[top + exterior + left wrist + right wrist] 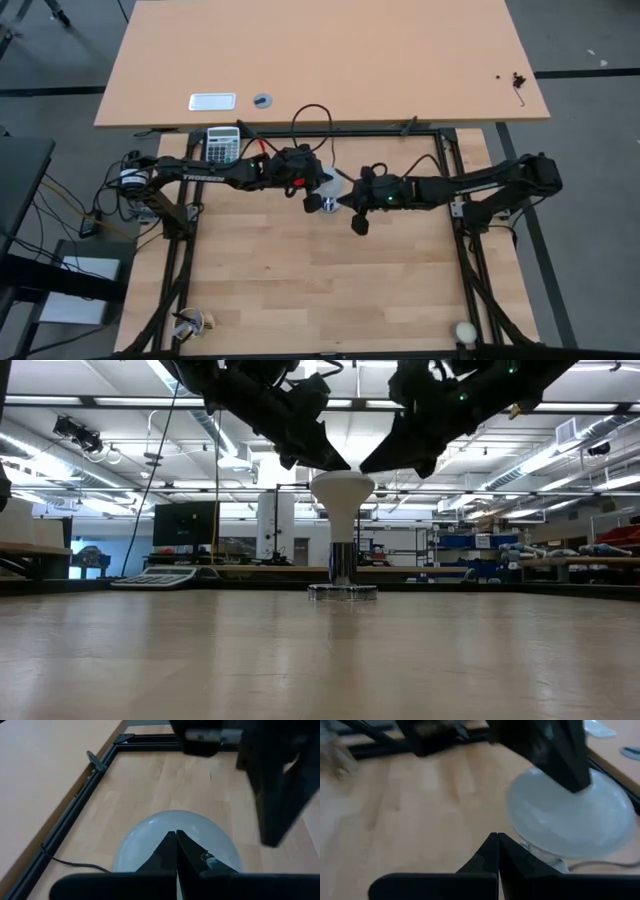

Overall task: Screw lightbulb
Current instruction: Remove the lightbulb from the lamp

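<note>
The lightbulb (341,491) stands upright, dome up, its narrow base in the silver socket (342,591) near the middle of my worktop (320,660). My left tool (335,460) and right tool (372,463) meet just above the dome, both with fingers pressed together, holding nothing

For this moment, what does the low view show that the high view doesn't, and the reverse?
Only the low view: the lightbulb in profile, standing upright, dome up, narrow base down in the silver socket, with the left gripper and right gripper both shut at the dome's upper edges.

Only the high view: the whole table, both arms reaching in from opposite sides, and a cream ball at the near edge.

Both: the two grippers meeting over the bulb, and the calculator.
</note>
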`<act>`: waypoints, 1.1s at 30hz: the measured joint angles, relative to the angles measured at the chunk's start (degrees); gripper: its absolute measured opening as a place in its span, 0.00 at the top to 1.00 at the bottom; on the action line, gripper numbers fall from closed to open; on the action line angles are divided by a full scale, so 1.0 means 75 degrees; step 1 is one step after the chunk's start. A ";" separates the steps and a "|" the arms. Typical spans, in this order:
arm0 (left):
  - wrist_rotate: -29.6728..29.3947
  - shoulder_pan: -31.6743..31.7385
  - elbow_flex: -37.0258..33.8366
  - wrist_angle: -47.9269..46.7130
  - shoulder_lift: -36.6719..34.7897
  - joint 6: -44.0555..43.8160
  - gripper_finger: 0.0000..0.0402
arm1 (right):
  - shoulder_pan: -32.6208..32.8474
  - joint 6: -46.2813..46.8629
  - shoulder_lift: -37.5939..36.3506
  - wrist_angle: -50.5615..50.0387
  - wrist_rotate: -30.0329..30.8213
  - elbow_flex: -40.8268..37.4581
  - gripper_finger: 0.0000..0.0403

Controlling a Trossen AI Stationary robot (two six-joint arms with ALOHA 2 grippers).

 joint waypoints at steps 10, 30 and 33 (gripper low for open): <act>-0.0131 0.0000 0.0000 -0.0067 0.0000 -0.0009 1.00 | -0.0345 0.0049 0.0107 -0.0172 0.0548 -0.0003 0.98; 0.0041 -0.0102 0.0003 -0.0038 -0.0006 -0.0111 1.00 | -0.1447 -0.0310 -0.0839 -0.1443 0.0796 -0.0006 0.97; 0.0030 -0.0093 0.0003 -0.0038 -0.0006 -0.0111 1.00 | -0.1012 -0.0146 -0.0842 -0.1439 0.0371 -0.0006 0.97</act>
